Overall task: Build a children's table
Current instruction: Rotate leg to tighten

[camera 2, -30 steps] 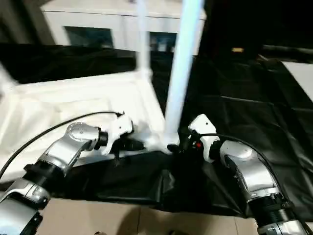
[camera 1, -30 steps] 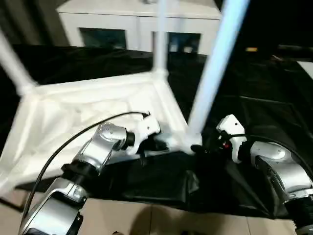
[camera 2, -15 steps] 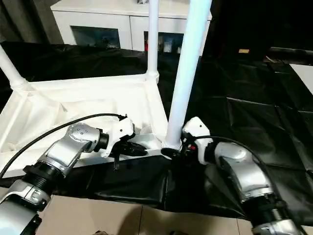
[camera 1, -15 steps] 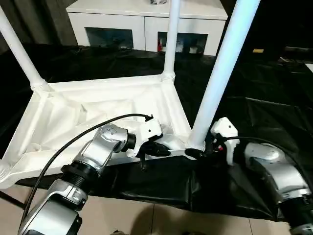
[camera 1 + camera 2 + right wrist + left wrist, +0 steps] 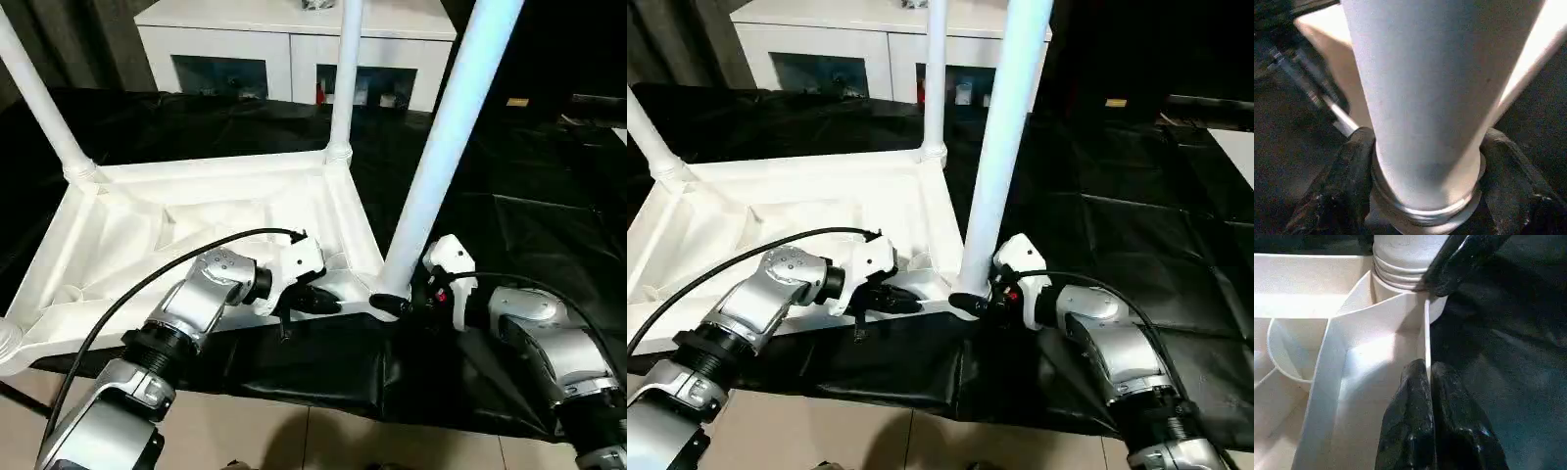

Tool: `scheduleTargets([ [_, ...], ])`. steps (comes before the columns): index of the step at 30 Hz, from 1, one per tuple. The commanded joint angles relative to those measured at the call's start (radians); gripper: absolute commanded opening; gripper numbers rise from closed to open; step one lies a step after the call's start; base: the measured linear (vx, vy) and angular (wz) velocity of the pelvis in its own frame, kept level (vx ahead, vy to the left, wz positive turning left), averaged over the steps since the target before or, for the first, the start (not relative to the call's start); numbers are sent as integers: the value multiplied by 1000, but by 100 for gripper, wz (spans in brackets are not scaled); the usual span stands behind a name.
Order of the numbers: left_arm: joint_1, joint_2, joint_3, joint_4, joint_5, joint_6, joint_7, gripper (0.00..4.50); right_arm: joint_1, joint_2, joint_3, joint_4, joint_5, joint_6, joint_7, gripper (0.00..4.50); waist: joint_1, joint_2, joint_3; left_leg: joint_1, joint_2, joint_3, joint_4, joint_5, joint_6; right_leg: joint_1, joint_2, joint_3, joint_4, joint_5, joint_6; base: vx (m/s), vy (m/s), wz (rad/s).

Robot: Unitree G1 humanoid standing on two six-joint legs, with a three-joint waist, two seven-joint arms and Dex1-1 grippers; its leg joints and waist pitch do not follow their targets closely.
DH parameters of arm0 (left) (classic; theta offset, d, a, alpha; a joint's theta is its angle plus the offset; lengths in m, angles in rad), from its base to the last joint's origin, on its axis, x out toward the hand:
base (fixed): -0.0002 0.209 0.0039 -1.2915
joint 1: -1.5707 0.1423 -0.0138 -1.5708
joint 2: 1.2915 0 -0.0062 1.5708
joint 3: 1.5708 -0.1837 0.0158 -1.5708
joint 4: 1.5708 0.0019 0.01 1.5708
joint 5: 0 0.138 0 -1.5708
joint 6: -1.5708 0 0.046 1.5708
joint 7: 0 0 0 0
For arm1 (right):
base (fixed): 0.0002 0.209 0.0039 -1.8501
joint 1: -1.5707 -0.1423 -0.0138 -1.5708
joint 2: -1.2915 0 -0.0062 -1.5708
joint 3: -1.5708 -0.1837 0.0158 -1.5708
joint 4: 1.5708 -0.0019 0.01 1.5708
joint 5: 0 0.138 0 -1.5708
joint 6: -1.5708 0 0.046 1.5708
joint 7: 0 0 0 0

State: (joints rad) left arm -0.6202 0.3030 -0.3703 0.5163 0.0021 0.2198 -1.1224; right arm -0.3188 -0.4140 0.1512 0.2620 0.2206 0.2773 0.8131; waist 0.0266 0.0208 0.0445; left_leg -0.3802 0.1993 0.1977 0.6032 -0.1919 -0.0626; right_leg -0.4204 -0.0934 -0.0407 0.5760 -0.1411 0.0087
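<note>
Tabletop [image 5: 196, 225] lies upside down on the black sheet [image 5: 529, 225], three legs standing in corner sockets. Step in hand: seating the near leg [image 5: 441, 147]. Left gripper [image 5: 1427, 382] is pinched tight on the tabletop's near rim, steadying it. Right gripper [image 5: 1425, 196] straddles that leg's base, fingers [image 5: 1347, 181] on both sides, apparently gripping. Next: twist or press the leg fully home while the left keeps the rim fixed. Near-left socket [image 5: 8, 343] looks empty, so a fourth leg is likely due.

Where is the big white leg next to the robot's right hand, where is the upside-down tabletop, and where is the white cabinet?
near leg [image 5: 446, 147], left eye view, middle of its tube.
tabletop [image 5: 127, 240], left eye view, ribbed underside.
white cabinet [image 5: 294, 49], left eye view, front between the glass doors.
</note>
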Motion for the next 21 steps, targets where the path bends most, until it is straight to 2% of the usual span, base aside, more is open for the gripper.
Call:
scheduleTargets([
  [1,-6,-16,1,-13,3,0,10,0,-25,15,-38,37,-20,14,-85,272,-3,-10,-67,14,21,-9,-75,-208,52,54,-33,21,-55,-258,-235,0,0,0],
  [2,-9,-26,4,-1,9,2,34,0,-30,35,-50,53,-27,24,-136,272,-6,-9,-66,14,21,-9,-75,-217,46,52,-32,21,-57,-275,-229,0,0,0],
  [3,-30,-68,12,54,32,16,125,0,-47,115,-111,103,-31,83,-322,271,-13,-8,-63,15,18,-8,-76,-234,38,47,-30,21,-61,-303,-222,0,0,0],
  [4,-46,-92,15,92,47,17,178,0,-54,153,-136,128,-44,109,-423,270,-18,-9,-62,17,16,-12,-79,-260,17,46,-30,18,-65,-355,-208,0,0,0],
  [5,-56,-107,16,117,56,17,210,0,-57,173,-149,142,-53,124,-483,270,-22,-10,-62,18,14,-12,-80,-271,9,47,-29,16,-68,-382,-196,0,0,0],
  [6,-76,-132,20,157,66,19,262,0,-63,202,-163,162,-68,130,-557,270,-29,-9,-62,21,14,-14,-80,-296,-7,42,-28,18,-73,-410,-179,0,0,0],
  [8,-109,-172,26,216,81,29,344,0,-76,246,-178,197,-91,122,-664,270,-31,-6,-61,22,12,-14,-81,-309,-11,40,-28,18,-77,-417,-170,0,0,0],
  [9,-116,-180,28,229,84,32,362,0,-79,255,-181,205,-96,119,-686,270,-33,-9,-62,25,10,-15,-81,-328,-12,40,-29,17,-81,-436,-163,0,0,0],
  [10,-144,-218,36,275,87,41,422,0,-104,308,-213,245,-73,114,-771,270,-33,-2,-62,23,9,-16,-82,-332,-10,42,-30,17,-81,-438,-161,0,0,0],
  [11,-158,-236,38,299,92,41,455,0,-118,330,-221,268,-71,108,-811,270,-36,-2,-62,24,8,-13,-80,-336,-9,36,-29,18,-86,-445,-158,0,0,0],
  [12,-186,-276,44,349,100,39,518,0,-153,370,-227,327,-73,96,-887,270,-38,-3,-61,28,7,-15,-81,-351,-13,33,-27,15,-88,-461,-153,0,0,0],
  [13,-188,-280,45,354,102,38,524,0,-157,372,-226,332,-75,94,-892,270,-42,-3,-60,29,6,-16,-79,-364,-16,31,-27,13,-90,-480,-150,0,0,0],
  [16,-229,-333,56,439,125,22,622,0,-219,415,-201,413,-120,56,-949,270,-43,-5,-60,32,3,-21,-79,-398,-7,30,-27,6,-101,-531,-117,0,0,0],
  [17,-242,-342,63,465,128,13,649,0,-234,425,-191,425,-138,49,-960,270,-43,-9,-60,30,3,-22,-80,-397,-3,31,-27,5,-101,-524,-113,0,0,0],
  [18,-247,-343,63,473,129,4,654,0,-239,429,-191,424,-140,46,-961,270,-43,-6,-60,30,3,-24,-83,-399,2,33,-27,4,-101,-516,-115,0,0,0],
  [19,-247,-343,64,474,129,3,655,0,-239,429,-191,424,-140,46,-961,326,-43,-6,-60,30,3,-24,-83,-399,2,33,-27,4,-101,-516,-115,0,0,0],
  [21,-244,-333,68,471,121,-27,627,0,-229,425,-190,375,-129,-9,-904,340,-42,-7,-62,26,5,-25,-86,-392,12,38,-30,5,-99,-484,-123,0,0,0],
])
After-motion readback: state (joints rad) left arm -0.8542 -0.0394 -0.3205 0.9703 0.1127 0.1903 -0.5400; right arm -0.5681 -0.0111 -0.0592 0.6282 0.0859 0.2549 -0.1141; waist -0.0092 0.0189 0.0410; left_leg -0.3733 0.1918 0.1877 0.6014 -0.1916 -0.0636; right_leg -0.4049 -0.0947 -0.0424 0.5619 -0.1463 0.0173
